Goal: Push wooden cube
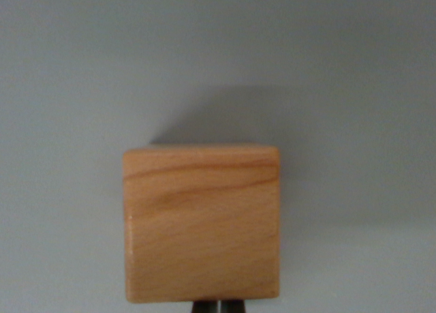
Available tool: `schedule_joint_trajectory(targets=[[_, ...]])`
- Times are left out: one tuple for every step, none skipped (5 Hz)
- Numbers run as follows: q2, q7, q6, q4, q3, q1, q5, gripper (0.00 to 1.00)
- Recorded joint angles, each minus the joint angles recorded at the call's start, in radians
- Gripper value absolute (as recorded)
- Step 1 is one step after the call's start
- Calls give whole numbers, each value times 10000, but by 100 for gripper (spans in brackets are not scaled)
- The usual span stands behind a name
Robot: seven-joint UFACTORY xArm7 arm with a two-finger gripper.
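Observation:
A light wooden cube (201, 223) with darker grain lines fills the lower middle of the wrist view, resting on a plain grey surface (75, 88). Its shadow falls on the surface behind it, toward the upper right. Just below the cube's bottom edge, two dark fingertips of my gripper (218, 306) peek in at the frame's bottom, close together with only a thin slit between them. The tips sit right against the cube's near side, though actual contact is hard to judge. Most of the gripper is out of frame.
The grey surface spreads evenly on all sides of the cube, with no other objects or edges visible in this view.

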Motion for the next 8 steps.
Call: schedule_joint_trajectory(targets=[[0,0,0,0,0,0,0,100],[187,3,104,290,11,6,17,100],[187,3,104,290,11,6,17,100],[319,5,178,496,19,10,30,100],[319,5,178,496,19,10,30,100],[408,7,228,634,24,13,38,100],[408,7,228,634,24,13,38,100],[437,7,244,679,26,14,41,100]])
